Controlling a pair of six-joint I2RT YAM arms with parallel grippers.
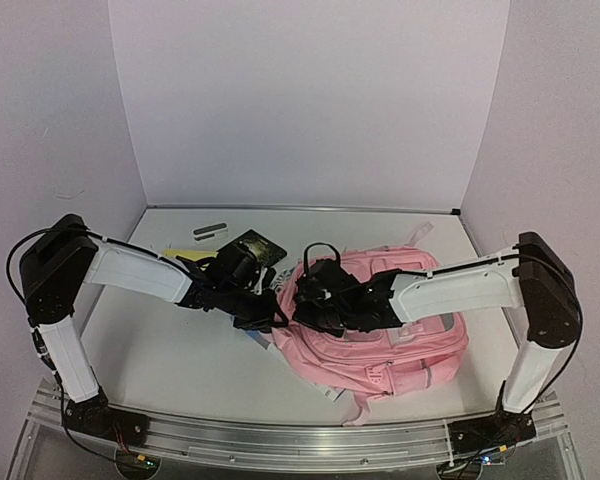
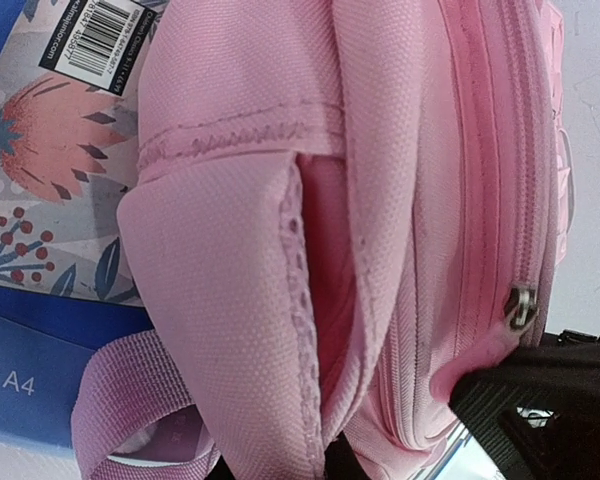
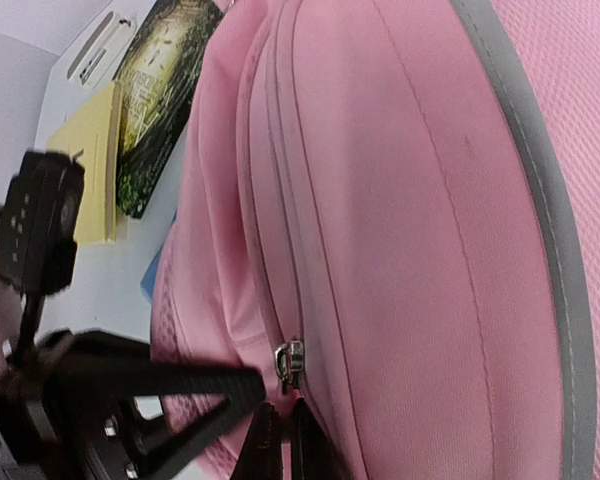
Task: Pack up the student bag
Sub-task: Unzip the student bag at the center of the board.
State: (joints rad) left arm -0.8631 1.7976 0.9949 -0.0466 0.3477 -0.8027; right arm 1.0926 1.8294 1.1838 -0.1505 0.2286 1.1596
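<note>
Right pincer [image 3: 280, 440] closed tight just beside the bag's [image 1: 400, 340] zipper pull [image 3: 288, 362]; left pincer [image 1: 263, 318] at the bag's left edge, opening indiscernible.

This is a robotics lab test cell. Plain pale panels [image 1: 310, 100] stand behind and to both sides of the jaws, boxing in the white table [image 1: 160, 350] beneath them. Nearer than the jaws, two robot arms [image 1: 130, 270] are bolted to an aluminium rail [image 1: 280, 432], with cables [image 1: 12, 262] running exposed.
</note>
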